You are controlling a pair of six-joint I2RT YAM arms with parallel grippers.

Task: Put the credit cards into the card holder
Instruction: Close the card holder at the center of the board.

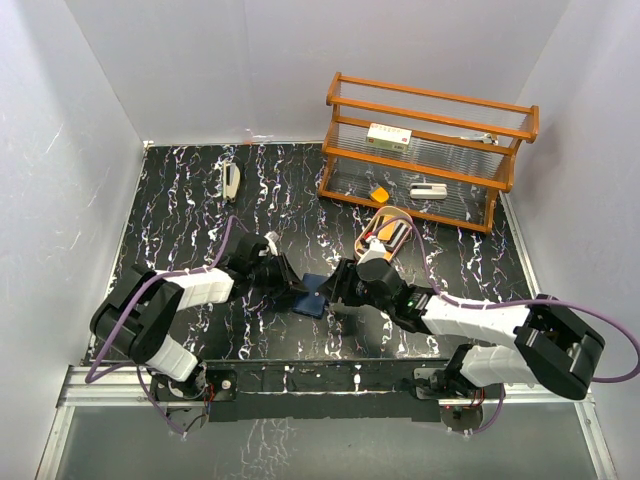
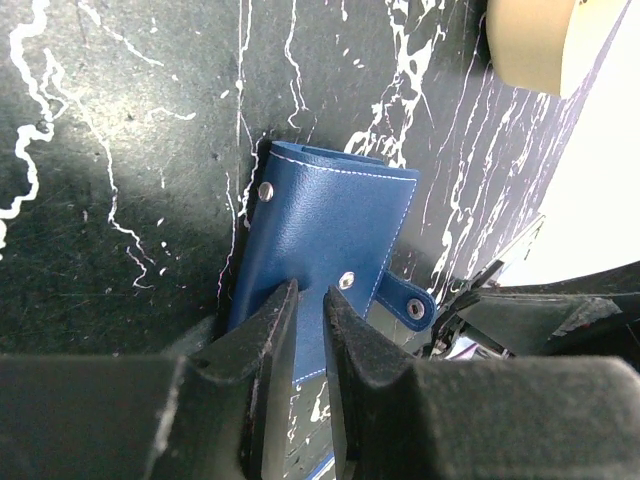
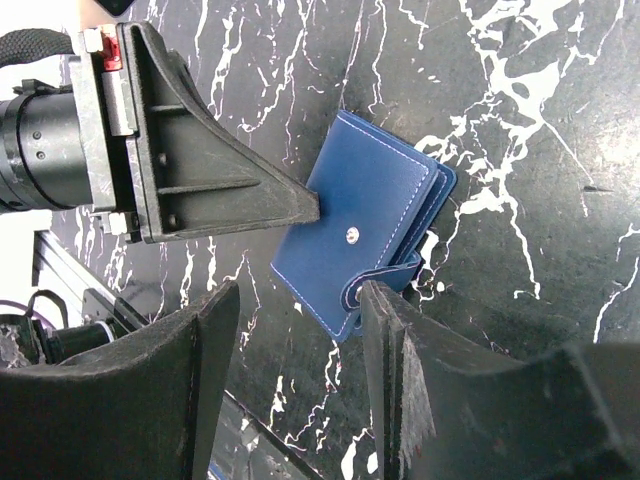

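The navy card holder (image 1: 312, 296) lies folded on the black marbled table between my two grippers, with its snap tab (image 3: 380, 282) undone. My left gripper (image 2: 310, 295) has its fingers almost closed, tips pressed on the holder (image 2: 330, 225) at its near edge. It also shows in the right wrist view (image 3: 200, 170), touching the holder's (image 3: 370, 225) left edge. My right gripper (image 3: 300, 292) is open and low at the holder's corner, its right finger (image 3: 385, 330) against the tab. Card-like pieces (image 1: 392, 236) lie in the gold oval tray (image 1: 384, 215).
A wooden rack (image 1: 425, 150) stands at the back right with a box, an orange piece and a white item on its shelves. A small white object (image 1: 230, 180) lies at the back left. White walls close in on three sides.
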